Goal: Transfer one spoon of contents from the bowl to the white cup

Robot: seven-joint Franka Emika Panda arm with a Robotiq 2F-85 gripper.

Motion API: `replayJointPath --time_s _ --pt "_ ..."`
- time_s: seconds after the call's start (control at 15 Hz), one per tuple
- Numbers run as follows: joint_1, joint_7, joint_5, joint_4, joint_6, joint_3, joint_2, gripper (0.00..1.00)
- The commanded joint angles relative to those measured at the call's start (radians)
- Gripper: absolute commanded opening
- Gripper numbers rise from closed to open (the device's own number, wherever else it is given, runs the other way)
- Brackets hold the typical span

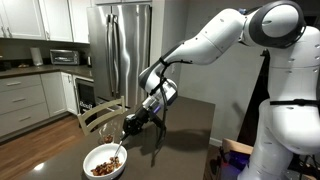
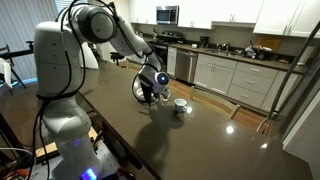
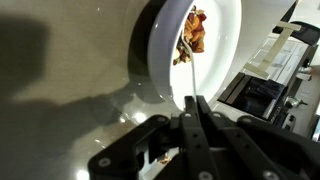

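On the dark table (image 1: 185, 125), close to one edge, the wide white bowl (image 3: 222, 55), shallow and round. Inside it the contents (image 3: 193, 30), a loose heap of brown and reddish chunks, gathered to one side rather than spread over the floor of the bowl. Down among those chunks, the tip of the spoon (image 3: 186, 60), slim and pale, with its long thin handle slanting up and out over the rim. Hard to tell whether loaded or merely touching the heap. Gripped at the upper end of the handle by the gripper (image 3: 194, 100), fingers (image 3: 204, 125) closed tight on the stem, no gap visible between them in the wrist view. Poised above and just beside the bowl in an exterior view, tilted downward toward it. A little way off on the same table, the white cup (image 2: 180, 105), small, plain, upright, apart from both bowl and gripper; inside too small to make out. Behind the gripper, the white arm (image 1: 215, 40), bent at the elbow and reaching down from a bulky white base (image 2: 60, 110). Farther out, a wooden chair (image 1: 98, 115) beside the table, a stainless fridge (image 1: 120, 40), a microwave (image 1: 63, 57), and white cabinets (image 2: 225, 75) along the kitchen wall.
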Motion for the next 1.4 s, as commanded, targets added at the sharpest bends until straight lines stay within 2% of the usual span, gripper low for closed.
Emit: replayJointPath --time_s 0.0,0.73,1.13,1.33 --pt "-0.015 -0.023 0.008 -0.018 -0.004 0.011 -0.034 0.04" --pt "-0.005 -0.003 -0.025 -0.052 0.052 0.021 -0.147 0.04" --pt "-0.009 -0.003 -0.019 -0.058 0.091 0.032 -0.154 0.04" --pt "-0.008 -0.019 0.004 -0.063 0.062 0.011 -0.147 0.04"
